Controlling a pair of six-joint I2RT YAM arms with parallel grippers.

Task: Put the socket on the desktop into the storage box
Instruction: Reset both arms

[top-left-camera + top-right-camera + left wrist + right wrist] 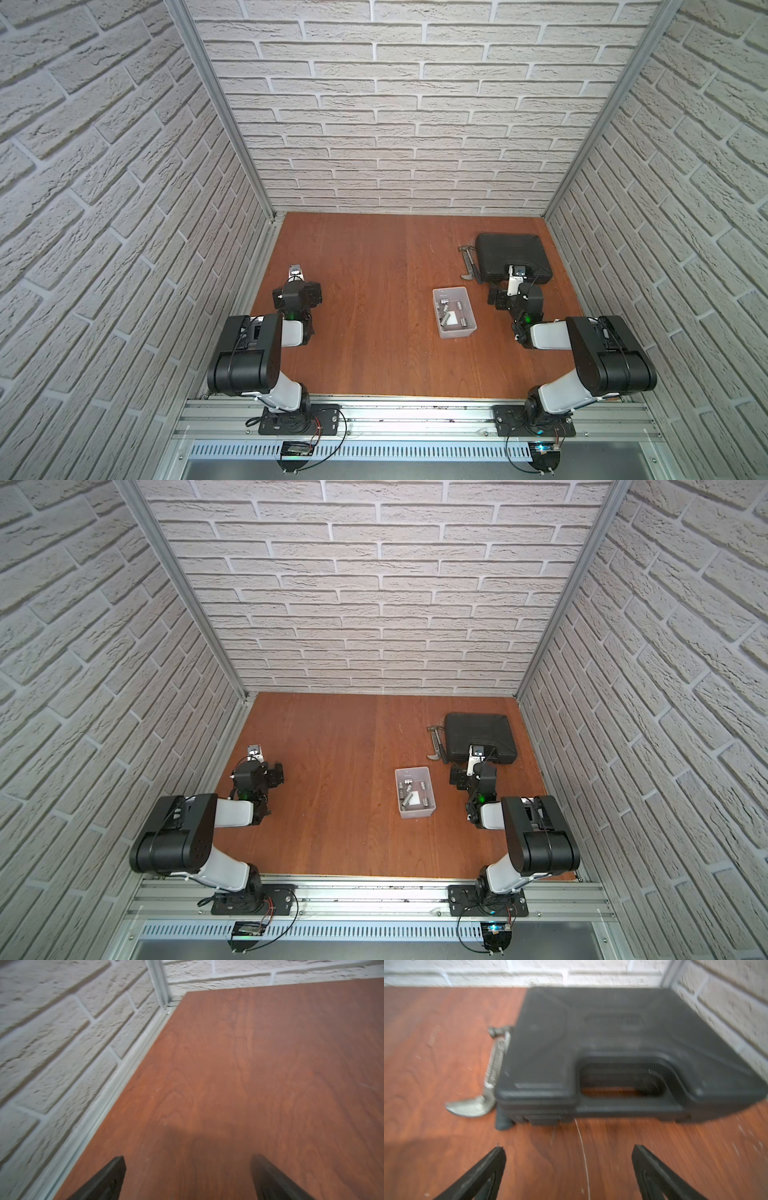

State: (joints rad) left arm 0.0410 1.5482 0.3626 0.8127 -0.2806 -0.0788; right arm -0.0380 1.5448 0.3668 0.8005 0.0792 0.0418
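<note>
No legible text, brand or no. anywhere in the cell. Closest candidate: a raised logo-like strip on the lid of the black tool case, caught by the right wrist cam but too blurred to read. In both top views the case is too small for lettering. The white patch inside the storage box shows no readable print.
</note>
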